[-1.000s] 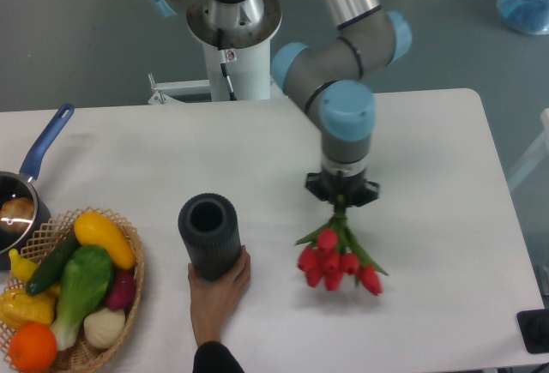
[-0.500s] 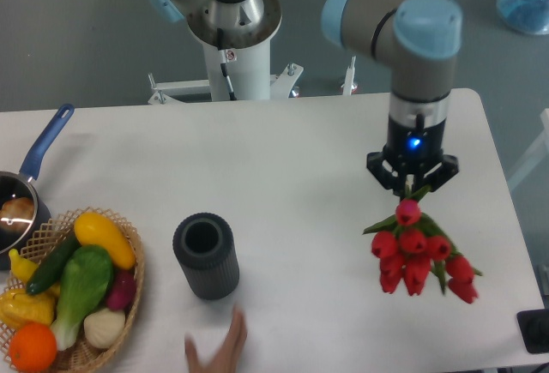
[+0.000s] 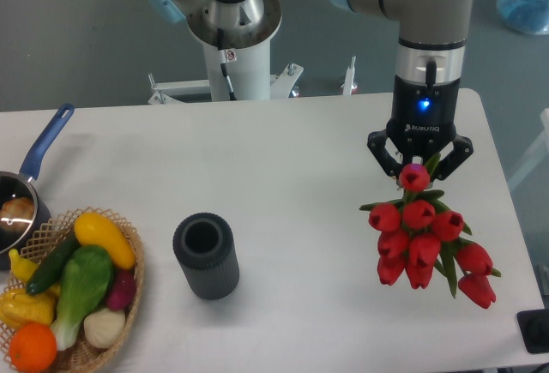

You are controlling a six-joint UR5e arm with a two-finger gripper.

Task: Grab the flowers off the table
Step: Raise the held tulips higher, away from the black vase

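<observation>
The gripper (image 3: 419, 165) is closed on the stems of the flowers (image 3: 425, 237) and holds the bunch over the right part of the table (image 3: 283, 184). The red buds hang below the fingers and spread toward the front right corner. The exact contact point on the stems is hidden by the top bud. A dark grey ribbed vase (image 3: 206, 255) stands well apart, to the left.

The white table (image 3: 283, 150) has rounded corners and stands by the robot's base. A dark ribbed vase (image 3: 206, 255) stands upright near its front middle. At the left edge sits a wicker basket (image 3: 129, 291) of toy vegetables, and just behind it a pot (image 3: 15, 206) with a blue handle.
</observation>
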